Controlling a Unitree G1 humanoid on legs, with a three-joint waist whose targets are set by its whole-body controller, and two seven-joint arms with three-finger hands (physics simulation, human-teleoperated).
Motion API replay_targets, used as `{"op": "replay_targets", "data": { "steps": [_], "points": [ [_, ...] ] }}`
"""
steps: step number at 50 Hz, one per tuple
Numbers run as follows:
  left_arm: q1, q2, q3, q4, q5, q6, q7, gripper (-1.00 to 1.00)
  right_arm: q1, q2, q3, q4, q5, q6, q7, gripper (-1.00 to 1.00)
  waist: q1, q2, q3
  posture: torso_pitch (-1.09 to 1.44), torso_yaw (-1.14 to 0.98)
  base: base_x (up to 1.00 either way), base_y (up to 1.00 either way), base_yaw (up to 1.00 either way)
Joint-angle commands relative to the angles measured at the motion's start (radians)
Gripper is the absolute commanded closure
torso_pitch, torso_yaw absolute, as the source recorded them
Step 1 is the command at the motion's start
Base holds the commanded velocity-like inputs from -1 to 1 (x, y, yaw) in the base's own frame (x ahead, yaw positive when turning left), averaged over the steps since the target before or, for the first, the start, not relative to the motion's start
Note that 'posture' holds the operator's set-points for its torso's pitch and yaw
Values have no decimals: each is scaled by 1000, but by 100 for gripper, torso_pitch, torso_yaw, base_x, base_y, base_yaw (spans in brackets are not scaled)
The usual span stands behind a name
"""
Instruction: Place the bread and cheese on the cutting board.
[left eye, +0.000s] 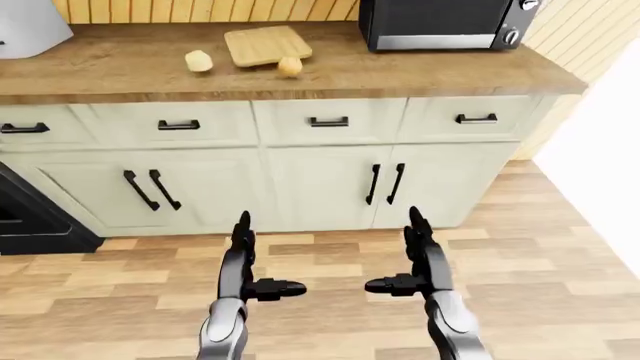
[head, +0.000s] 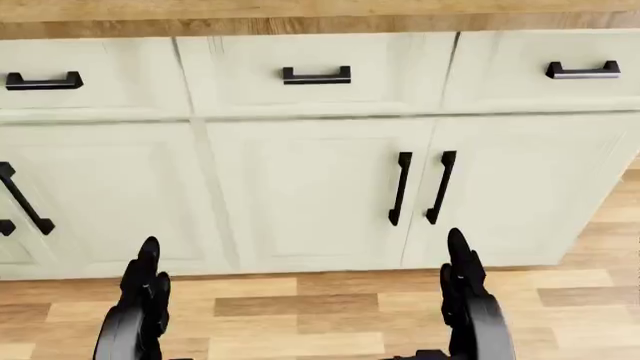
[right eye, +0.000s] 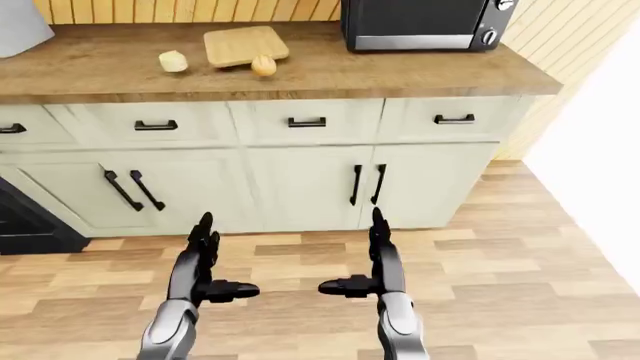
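Wooden cutting board (left eye: 266, 45) bare; bread (left eye: 290, 67), cheese (left eye: 199, 61) beside.

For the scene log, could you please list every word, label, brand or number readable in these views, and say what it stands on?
None can be read.
Microwave: two knobs show at its right edge, but no legible markings or brand.
Cutting board, drawers and cabinet doors: plain, no print.

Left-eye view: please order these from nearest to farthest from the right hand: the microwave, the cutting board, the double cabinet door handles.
From the right hand:
1. Double cabinet door handles, just above the hand.
2. Cutting board, on the counter, upper left.
3. Microwave, at the counter's top right.
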Motion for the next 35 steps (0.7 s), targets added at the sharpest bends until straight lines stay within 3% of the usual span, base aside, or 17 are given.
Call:
{"op": "replay_targets", "data": {
  "steps": [1,3,4,5,7,8,13,21,26,28,33,35],
  "points": [
    [-30,16,6,-68,-5,-78,-24,-100,-40,-9,-12,-100,13,-39,0,-100,-2,-8,-1,0,0,0,0,0],
    [-30,16,9,-81,-1,-68,-27,-100,-39,-9,-11,-104,11,-35,2,-100,9,-1,-62,0,0,0,0,0],
    [-31,14,11,-88,-4,-58,-28,-100,-39,-9,-12,-106,11,-33,2,-100,9,-1,-52,0,0,0,0,0],
    [-36,14,13,-90,2,-48,-20,-100,-42,-11,-13,-115,12,-24,3,-100,7,-6,-17,0,0,0,0,0],
    [-36,13,10,-92,13,-53,-16,-100,-42,-11,-14,-117,11,-21,5,-100,8,-7,-69,0,0,0,0,0],
    [-36,13,5,-95,21,-55,-17,-100,-42,-11,-13,-118,10,-19,5,-100,9,-7,-74,0,0,0,0,0],
    [-63,29,34,-181,8,-26,-30,-100,-75,-24,-35,-170,24,35,7,-100,9,-6,-81,0,0,0,0,0],
    [-138,79,113,-288,0,78,-38,-100,-201,-94,-128,-271,92,186,4,-100,9,-4,-90,0,0,0,0,0],
    [-165,93,135,-328,-14,146,-33,-100,-237,-119,-148,-295,97,219,4,-100,10,-3,-95,0,0,0,0,0],
    [-184,98,155,-345,-51,158,-28,-100,-257,-130,-159,-305,108,238,1,-100,9,-4,-95,0,0,0,0,0],
    [-231,143,187,-345,-21,120,15,-100,-315,-166,-186,-348,139,299,-9,-100,8,-5,-86,0,0,0,0,0],
    [-246,160,205,-375,-42,165,8,-100,-335,-177,-194,-364,152,320,-14,-100,9,-5,-83,0,0,0,0,0]
  ]
}}
